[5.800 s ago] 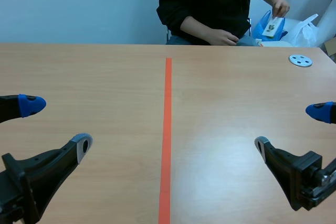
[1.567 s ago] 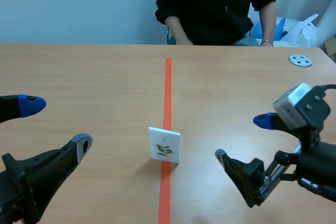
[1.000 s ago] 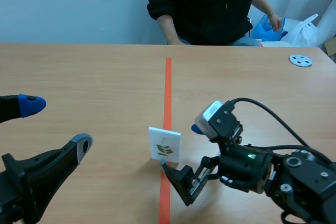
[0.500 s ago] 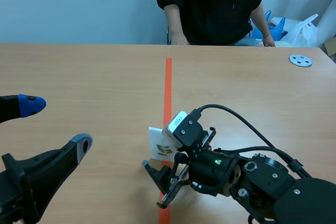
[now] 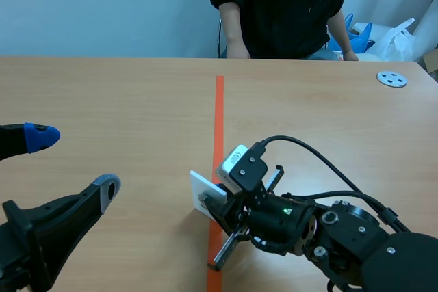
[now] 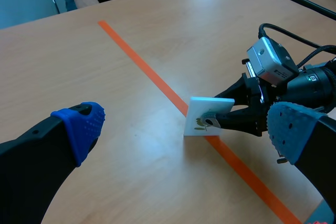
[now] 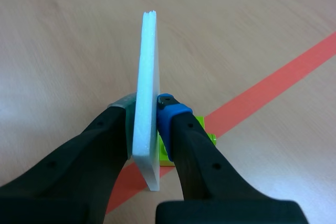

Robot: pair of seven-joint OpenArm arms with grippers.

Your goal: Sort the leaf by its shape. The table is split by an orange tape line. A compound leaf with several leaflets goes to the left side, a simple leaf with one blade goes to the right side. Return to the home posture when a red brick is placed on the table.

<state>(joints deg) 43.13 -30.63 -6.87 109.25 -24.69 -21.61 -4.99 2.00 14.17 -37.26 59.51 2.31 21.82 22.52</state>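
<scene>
1. The right arm reaches in to the table's middle, and the right gripper (image 5: 215,204) is clamped on a white card (image 5: 202,188) at the orange tape line (image 5: 219,121).
2. The left gripper (image 5: 74,162) hovers low at the left, its 2 fingers spread wide.
3. A person (image 5: 284,5) sits across the table (image 5: 123,94), and a grey disc (image 5: 391,78) lies at the far right.

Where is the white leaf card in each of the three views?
Scene view: the white leaf card is low near the middle, at the orange tape line, held by the right gripper.
Left wrist view: the card is ahead of the open left gripper, over the tape line.
Right wrist view: edge-on, pressed between this gripper's fingers.
Shared landmark: the orange tape line.
</scene>
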